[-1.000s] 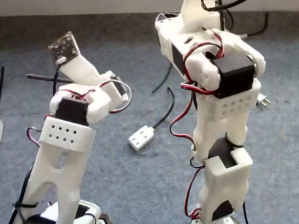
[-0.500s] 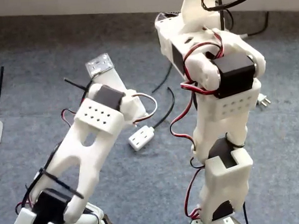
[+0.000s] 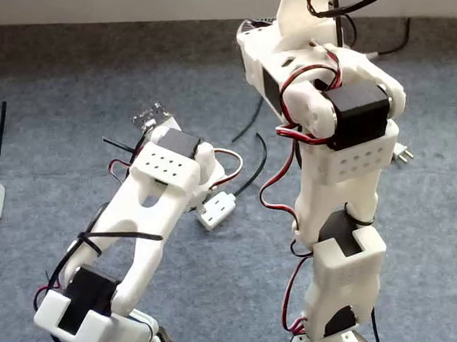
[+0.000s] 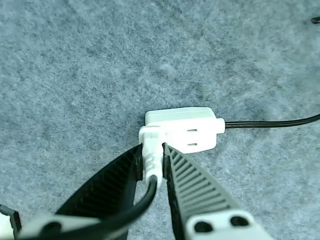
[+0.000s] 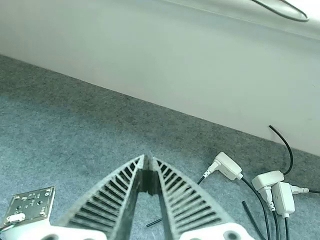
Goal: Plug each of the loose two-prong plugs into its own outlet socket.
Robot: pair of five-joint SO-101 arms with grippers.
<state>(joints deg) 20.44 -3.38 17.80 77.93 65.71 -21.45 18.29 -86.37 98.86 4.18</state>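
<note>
My left gripper (image 4: 152, 152) is pinched tight on a white two-prong plug (image 4: 151, 136), its black cord (image 4: 144, 200) trailing back out of the grip. The plug's nose sits right against the end of the white outlet block (image 4: 187, 127) lying on the grey carpet (image 4: 70, 70), though I can't tell whether the prongs are in. My right gripper (image 5: 148, 162) is up high, closed on nothing, facing the wall (image 5: 150, 60), with more white plugs (image 5: 227, 166) lying at its foot.
</note>
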